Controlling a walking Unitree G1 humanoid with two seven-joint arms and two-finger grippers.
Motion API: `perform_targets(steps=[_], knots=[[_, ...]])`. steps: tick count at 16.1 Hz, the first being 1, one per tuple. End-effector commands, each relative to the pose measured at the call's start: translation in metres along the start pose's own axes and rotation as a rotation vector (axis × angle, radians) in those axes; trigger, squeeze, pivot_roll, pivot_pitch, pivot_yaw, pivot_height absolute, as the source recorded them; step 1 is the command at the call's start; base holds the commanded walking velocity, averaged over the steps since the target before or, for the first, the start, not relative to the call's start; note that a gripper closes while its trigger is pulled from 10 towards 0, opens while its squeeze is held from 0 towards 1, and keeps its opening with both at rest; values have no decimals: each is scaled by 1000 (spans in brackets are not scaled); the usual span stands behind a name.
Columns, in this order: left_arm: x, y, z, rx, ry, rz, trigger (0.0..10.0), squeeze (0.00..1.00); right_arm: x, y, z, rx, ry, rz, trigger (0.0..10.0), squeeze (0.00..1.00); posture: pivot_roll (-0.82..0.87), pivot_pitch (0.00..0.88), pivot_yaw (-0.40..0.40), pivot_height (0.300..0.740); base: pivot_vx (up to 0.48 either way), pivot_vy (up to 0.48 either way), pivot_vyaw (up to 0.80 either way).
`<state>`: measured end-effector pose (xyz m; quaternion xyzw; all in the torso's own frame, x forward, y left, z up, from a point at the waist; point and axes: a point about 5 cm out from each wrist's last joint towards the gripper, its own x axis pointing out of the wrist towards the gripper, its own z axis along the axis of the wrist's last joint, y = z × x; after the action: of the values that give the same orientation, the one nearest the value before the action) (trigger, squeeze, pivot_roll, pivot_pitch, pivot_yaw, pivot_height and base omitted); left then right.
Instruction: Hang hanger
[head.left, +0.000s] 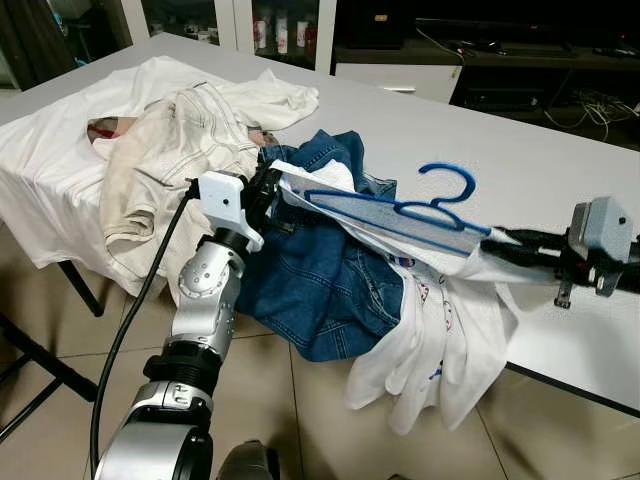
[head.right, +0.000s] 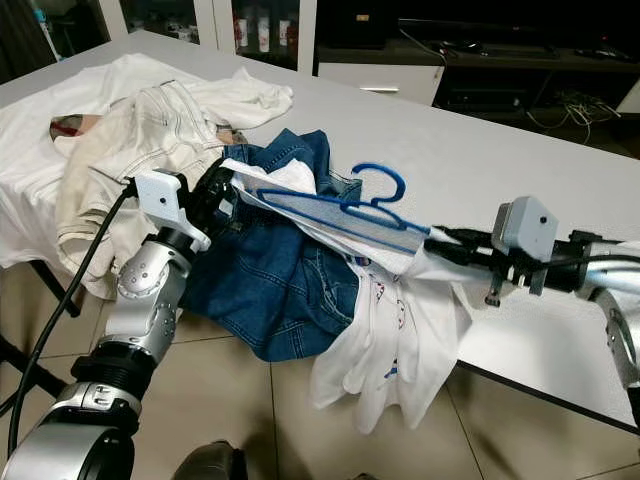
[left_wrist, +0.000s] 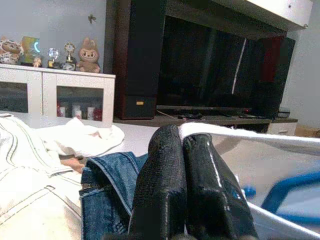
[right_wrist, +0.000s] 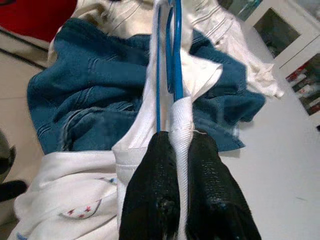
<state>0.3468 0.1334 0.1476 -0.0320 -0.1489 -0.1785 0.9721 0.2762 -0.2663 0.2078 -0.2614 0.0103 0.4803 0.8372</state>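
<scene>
While both grippers stretch a white T-shirt (head.left: 440, 330) over the table's near edge, the blue hanger (head.left: 420, 205) lies half-threaded inside it.

Left gripper (head.left: 272, 190) is clamped on one end of the shirt beside the jeans (head.left: 310, 280); right gripper (head.left: 500, 245) pinches the shirt's hem together with the hanger's end. Hook pokes up free above the table (head.left: 480, 120). Risk, as I judge it: uneven pull could slide the hanger out of the fabric, or the dangling shirt could snag the denim and drag it off the edge.
</scene>
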Motion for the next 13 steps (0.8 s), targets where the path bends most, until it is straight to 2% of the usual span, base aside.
perform_targets(steps=[1, 3, 5, 8, 11, 12, 13], knots=[[-3, 0, -3, 4, 24, -8, 0, 0, -14, -13, 13, -15, -35, -52, 10000, 0, 46, 0, -26, 710, 0, 0, 0], [-5, 0, -6, 6, 33, -7, 0, 0, -21, -16, 23, 23, -82, -27, 10000, 0, 46, 0, -23, 710, 0, 0, 0], [-5, -2, -2, -3, 2, -9, 0, 0, -24, -17, 30, 42, -108, 12, 10000, 0, 46, 0, -23, 710, 0, 0, 0], [-3, -10, -2, -5, 3, -33, 0, 0, -25, -19, 29, 66, -118, 23, 10000, 0, 46, 0, -20, 710, 0, 0, 0], [-1, -15, -2, -5, 1, -44, 0, 0, -8, -29, 35, 97, -247, -103, 10000, 0, 47, 0, -22, 710, 0, 0, 0], [1, -20, -3, 4, 4, -59, 0, 0, 5, -33, 38, 126, -322, -173, 10000, 0, 47, 0, -22, 710, 0, 0, 0], [3, -24, -3, 5, -1, -67, 0, 0, 14, -32, 39, 150, -357, -186, 10000, 0, 47, 0, -22, 710, 0, 0, 0]])
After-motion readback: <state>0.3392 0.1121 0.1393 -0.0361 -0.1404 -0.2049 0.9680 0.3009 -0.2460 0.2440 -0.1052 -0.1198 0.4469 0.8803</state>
